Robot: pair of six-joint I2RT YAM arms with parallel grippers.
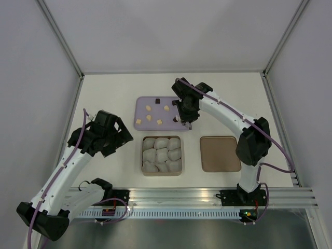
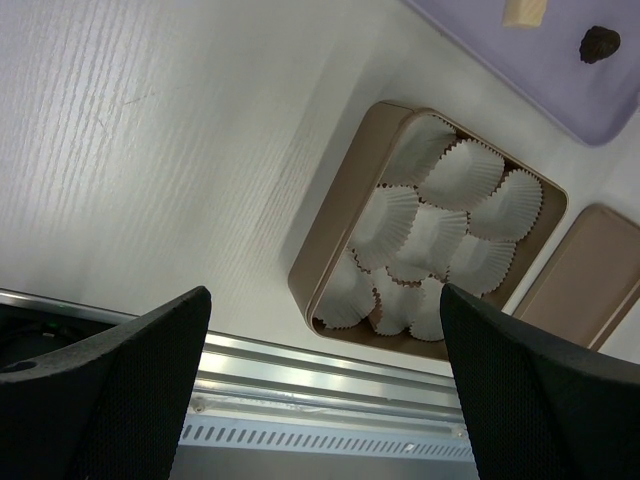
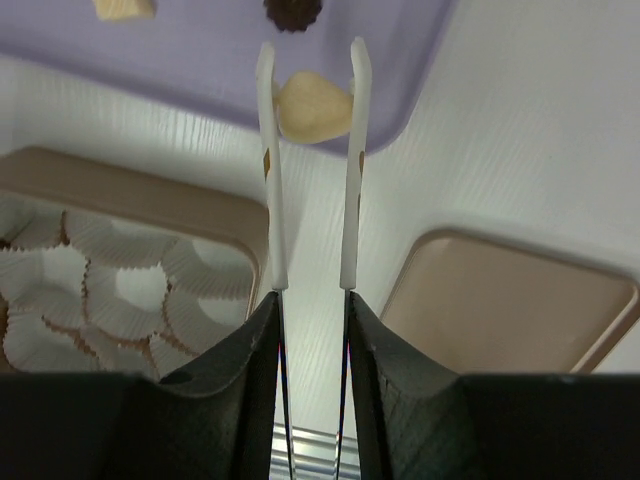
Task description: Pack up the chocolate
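Several tiny chocolates lie on a lilac tray (image 1: 141,125): cream cubes (image 1: 166,108) and dark ones (image 1: 157,100). My right gripper (image 1: 184,121) is at the tray's near right corner. In the right wrist view its long white blades (image 3: 312,60) are closed on the two sides of a cream chocolate (image 3: 312,108), with a dark piece (image 3: 292,12) just beyond. My left gripper (image 1: 122,137) is open and empty, left of the tan box (image 1: 143,155); its jaws (image 2: 325,390) stand wide apart. The box (image 2: 330,230) is filled with white paper cups (image 2: 465,175).
A flat brown square lid (image 1: 220,153) lies right of the box; it also shows in the right wrist view (image 3: 500,300). An aluminium rail (image 1: 207,196) runs along the near table edge. Grey walls enclose the table on three sides.
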